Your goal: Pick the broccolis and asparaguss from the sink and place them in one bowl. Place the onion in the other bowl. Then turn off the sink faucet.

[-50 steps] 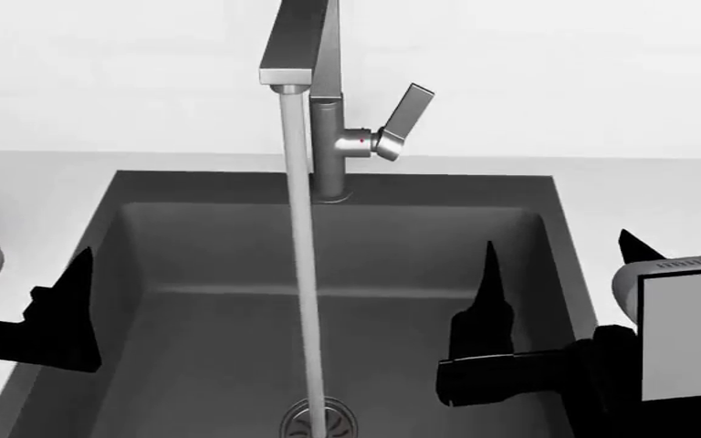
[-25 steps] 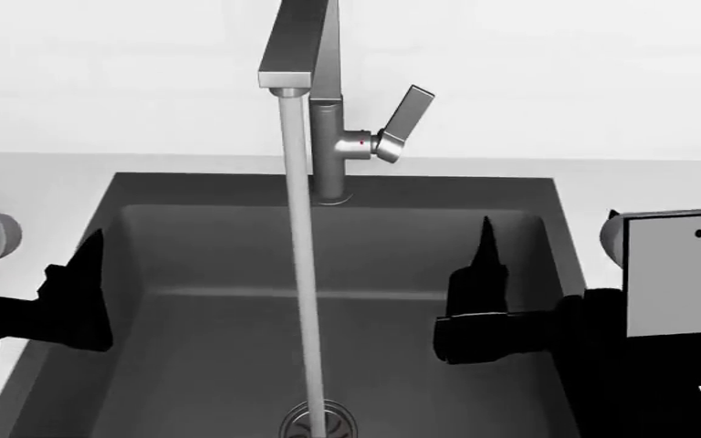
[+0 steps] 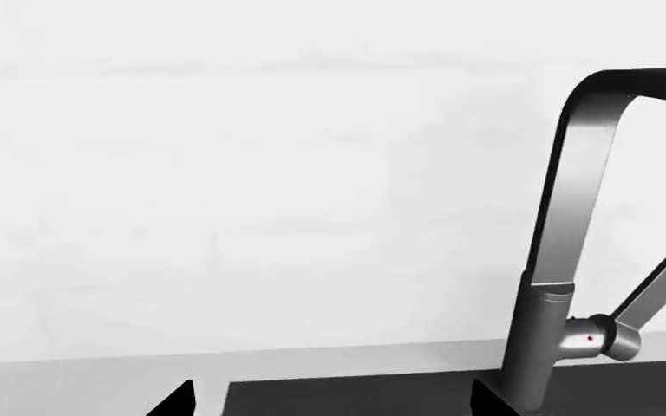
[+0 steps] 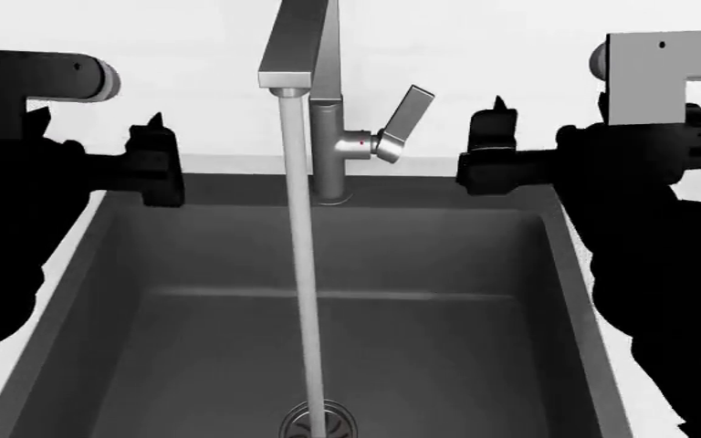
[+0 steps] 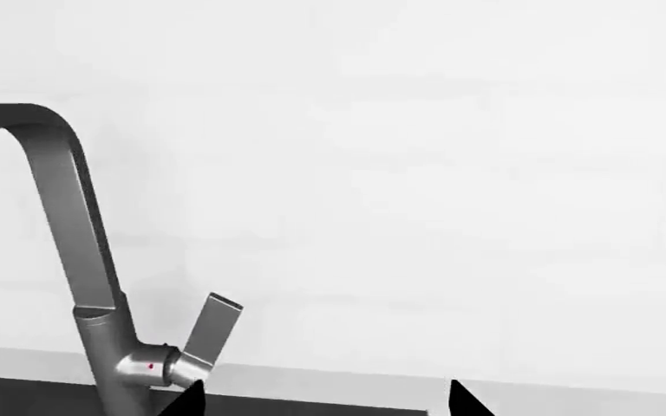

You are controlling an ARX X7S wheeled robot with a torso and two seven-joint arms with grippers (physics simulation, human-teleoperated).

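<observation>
both arms have risen from the basin to the back rim of the sink [image 4: 326,274]. the sink faucet [image 4: 326,137] stands mid back edge, water running. its stiff, slick lever [image 4: 405,114] wants a push near the tip. right gripper [image 4: 487,160] nearest, left gripper [image 4: 156,164] opposite; both fingers spread, empty.

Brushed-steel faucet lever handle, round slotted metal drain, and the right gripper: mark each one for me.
Brushed-steel faucet lever handle [image 4: 407,110], head view, on the middle of its angled flat blade.
Round slotted metal drain [image 4: 319,424], head view, on its visible upper part, beside the water stream.
Right gripper [image 5: 322,399], right wrist view, midway between its two black fingertips.
</observation>
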